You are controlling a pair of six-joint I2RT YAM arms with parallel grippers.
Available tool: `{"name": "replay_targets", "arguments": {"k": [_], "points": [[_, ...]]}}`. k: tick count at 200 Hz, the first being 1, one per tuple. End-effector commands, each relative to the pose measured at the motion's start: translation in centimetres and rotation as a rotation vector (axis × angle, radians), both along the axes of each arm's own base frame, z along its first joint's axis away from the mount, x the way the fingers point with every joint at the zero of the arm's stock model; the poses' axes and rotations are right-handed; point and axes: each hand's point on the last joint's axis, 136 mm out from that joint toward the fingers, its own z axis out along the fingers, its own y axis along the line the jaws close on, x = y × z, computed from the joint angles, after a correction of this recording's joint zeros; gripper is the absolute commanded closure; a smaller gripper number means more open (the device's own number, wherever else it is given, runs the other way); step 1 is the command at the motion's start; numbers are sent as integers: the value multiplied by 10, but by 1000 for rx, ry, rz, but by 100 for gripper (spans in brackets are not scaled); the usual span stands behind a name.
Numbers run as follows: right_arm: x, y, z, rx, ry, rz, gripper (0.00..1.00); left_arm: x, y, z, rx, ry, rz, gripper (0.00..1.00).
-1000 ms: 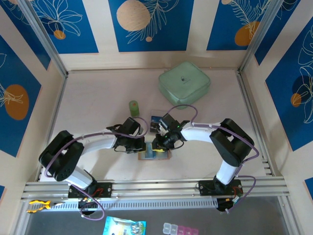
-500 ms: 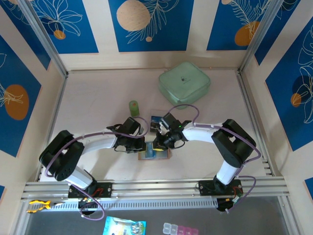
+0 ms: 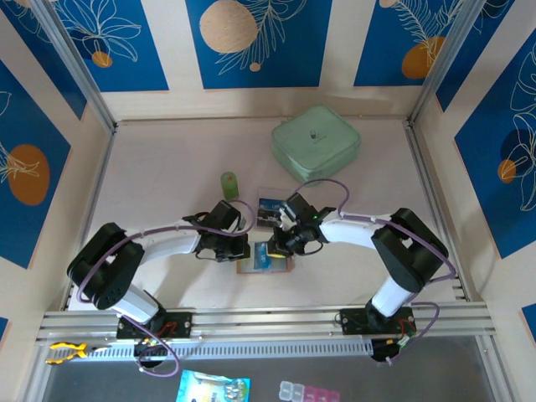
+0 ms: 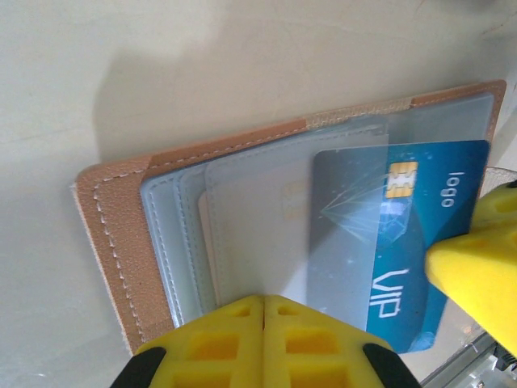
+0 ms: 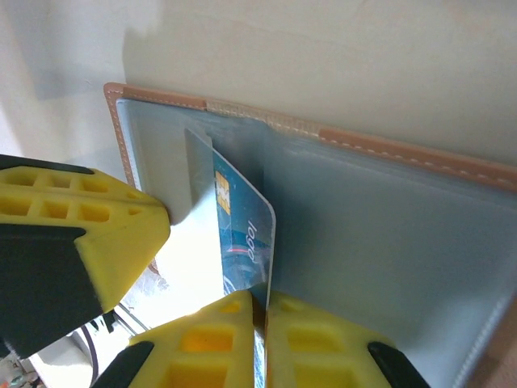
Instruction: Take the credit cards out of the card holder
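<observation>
The right gripper has its jaws pressed together on the edge of a blue card, which stands tilted, partly drawn out of a clear sleeve. The card carries a gold chip and pale lettering. The left gripper has its jaws closed on nothing, its tips at the other panel of the holder. The holder lies open and flat on the table, between the two grippers, tan rim outward, grey-blue pockets up. A second card lies just behind it. Farther back are a green cylinder and a pale green box.
</observation>
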Motion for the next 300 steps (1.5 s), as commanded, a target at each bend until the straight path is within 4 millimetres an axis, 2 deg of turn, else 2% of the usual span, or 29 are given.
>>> {"name": "replay_targets", "arguments": {"k": [1,50,89,142,161,185,241,300], "points": [[-7,-16,2,-49,-2,6,89,-11,16,-9,79,27,-1,100],[3,-31,25,-77,-81,32,91,-2,9,5,46,-13,5,100],[21,-43,46,-119,-193,107,94,3,7,21,32,-52,0,100],[52,-49,69,-233,-442,407,94,5,15,38,29,-113,16,100],[57,-46,78,-257,-542,593,95,4,19,39,36,-121,23,100],[74,-44,89,-328,-685,792,99,2,25,39,41,-126,34,100],[114,-42,92,-440,-756,1046,100,-2,38,35,58,-124,54,100],[132,-30,90,-390,-740,1138,100,-3,47,35,67,-125,71,99]]}}
